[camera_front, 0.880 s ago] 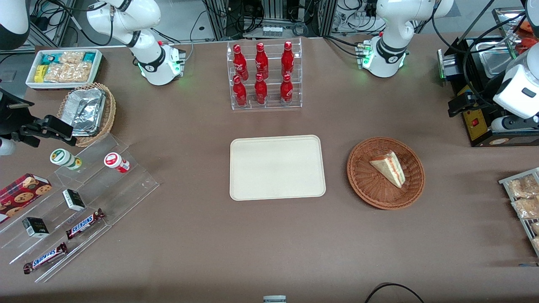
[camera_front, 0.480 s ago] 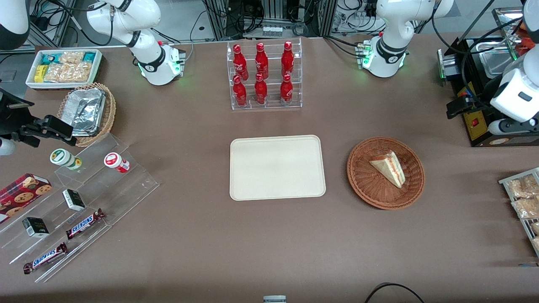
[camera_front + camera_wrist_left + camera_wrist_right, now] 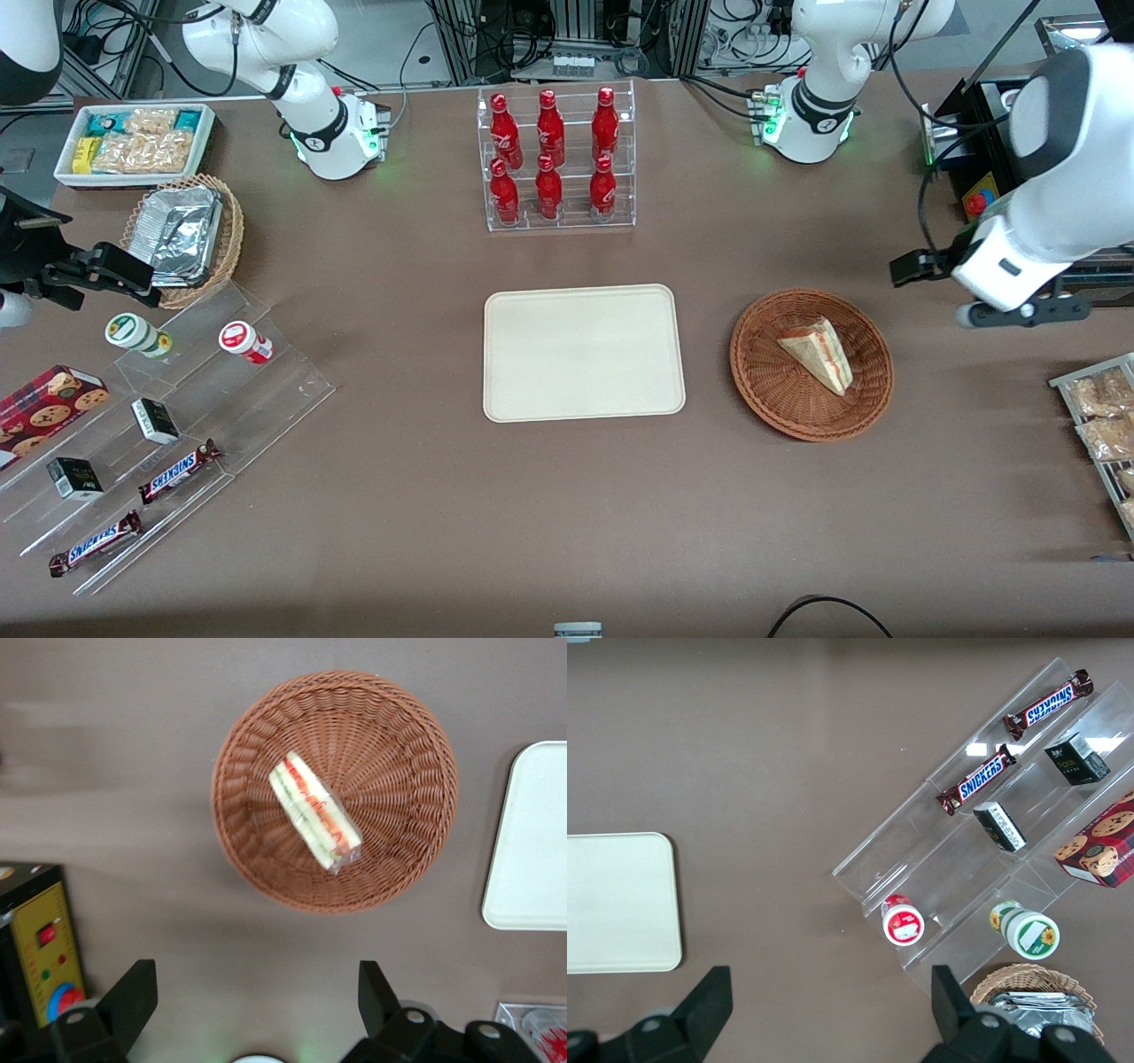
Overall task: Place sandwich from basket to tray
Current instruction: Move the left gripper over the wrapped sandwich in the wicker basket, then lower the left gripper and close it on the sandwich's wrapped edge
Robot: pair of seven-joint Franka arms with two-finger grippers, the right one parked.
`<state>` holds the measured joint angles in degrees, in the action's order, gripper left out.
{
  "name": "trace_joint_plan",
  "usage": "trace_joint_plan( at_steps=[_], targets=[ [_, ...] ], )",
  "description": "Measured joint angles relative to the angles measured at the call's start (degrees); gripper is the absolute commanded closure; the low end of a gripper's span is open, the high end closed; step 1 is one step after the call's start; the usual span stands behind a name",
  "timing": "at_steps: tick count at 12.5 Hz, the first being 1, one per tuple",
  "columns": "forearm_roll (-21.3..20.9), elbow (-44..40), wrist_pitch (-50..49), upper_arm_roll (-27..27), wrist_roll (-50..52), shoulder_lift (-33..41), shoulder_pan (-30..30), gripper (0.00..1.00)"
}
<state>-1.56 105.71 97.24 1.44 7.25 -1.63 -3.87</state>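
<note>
**Jaws spread wide, apart from the basket**

Jaws of the gripper [image 3: 252, 992] stand wide open and empty above the brown surface [image 3: 532, 514], near the basket [image 3: 769, 390] toward the working arm's end. Inside the basket lies the sandwich [image 3: 819, 353]. Beside the basket sits the tray [image 3: 584, 352].

The left arm's gripper [image 3: 252, 992] has swung away from the black appliance [image 3: 992, 151] toward the basket [image 3: 762, 381], now hanging high, just short of its rim. Its fingers [image 3: 133, 988] stand wide apart, seemingly as before.
</note>
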Motion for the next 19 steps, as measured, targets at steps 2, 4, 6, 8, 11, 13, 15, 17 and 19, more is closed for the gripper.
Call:
trace_joint_plan(
  at_steps=[2, 4, 6, 8, 11, 13, 15, 17, 19],
  targets=[
    [0.00, 5.17, 6.38, 0.02, 0.04, -0.07, -0.68, 0.00],
    [0.00, 9.83, 12.48, 0.01, 0.88, -0.09, -1.16, 0.00],
    [0.00, 13.72, 17.76, 0.01, 3.28, -0.09, -1.74, 0.00],
    [0.00, 16.58, 21.63, 0.01, 8.40, -0.06, -2.06, 0.00],
    [0.00, 20.03, 26.93, 0.02, 20.22, -0.05, -3.34, 0.00],
    [0.00, 21.62, 29.64, 0.05, 27.29, -0.06, -3.90, 0.00],
    [0.00, 22.81, 31.81, 0.05, 34.36, -0.25, -3.98, 0.00],
    [0.00, 23.38, 33.13, 0.04, 41.44, -0.98, -4.00, 0.00],
    [0.00, 23.56, 34.50, 0.04, 47.83, -2.17, -4.03, 0.00]
  ],
)
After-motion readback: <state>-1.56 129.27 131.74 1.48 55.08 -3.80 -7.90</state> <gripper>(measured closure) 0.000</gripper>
